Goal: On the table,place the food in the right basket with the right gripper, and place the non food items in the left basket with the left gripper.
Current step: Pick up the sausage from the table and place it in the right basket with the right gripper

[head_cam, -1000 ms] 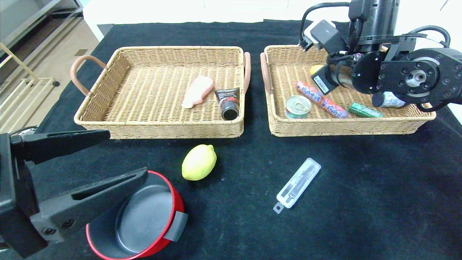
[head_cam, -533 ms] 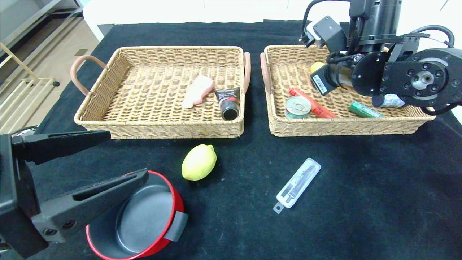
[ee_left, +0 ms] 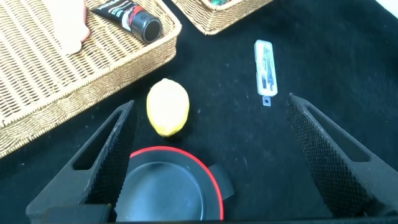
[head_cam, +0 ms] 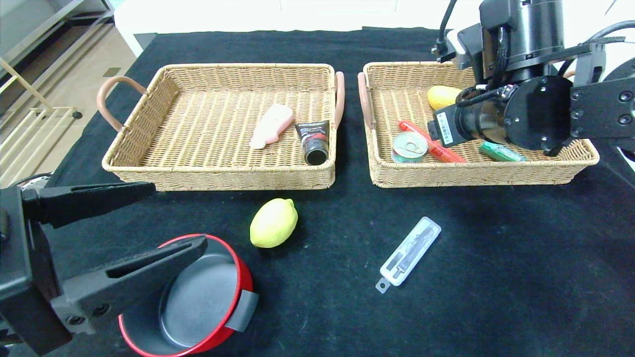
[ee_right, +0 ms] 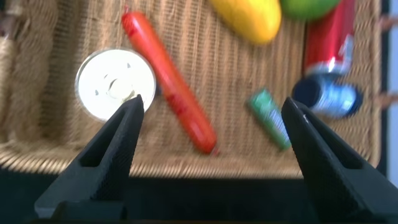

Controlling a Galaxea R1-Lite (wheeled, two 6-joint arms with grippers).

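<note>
A yellow lemon (head_cam: pixel 274 222) lies on the black table in front of the left basket (head_cam: pixel 218 179); it also shows in the left wrist view (ee_left: pixel 168 107). A clear-packed cutter (head_cam: pixel 408 253) lies right of it. A red pot (head_cam: pixel 198 297) stands at the front left. My left gripper (head_cam: pixel 176 215) hangs open and empty above the pot (ee_left: pixel 168 186). My right arm (head_cam: pixel 526 109) is over the right basket (head_cam: pixel 476 174). Its gripper (ee_right: pixel 211 102) is open and empty above a red sausage (ee_right: pixel 171 90), a tin can (ee_right: pixel 115 84) and a green pack (ee_right: pixel 270 118).
The left basket holds a pink item (head_cam: pixel 272 125) and a black tube (head_cam: pixel 313 141). The right basket also holds a yellow fruit (head_cam: pixel 443 95), a red can (ee_right: pixel 329 37) and a blue bottle (ee_right: pixel 329 96). The table's left edge is near my left arm.
My right arm has risen and shifted right over the right basket, uncovering the yellow fruit. The sausage has rolled, now showing plain red. The left arm has barely moved.
</note>
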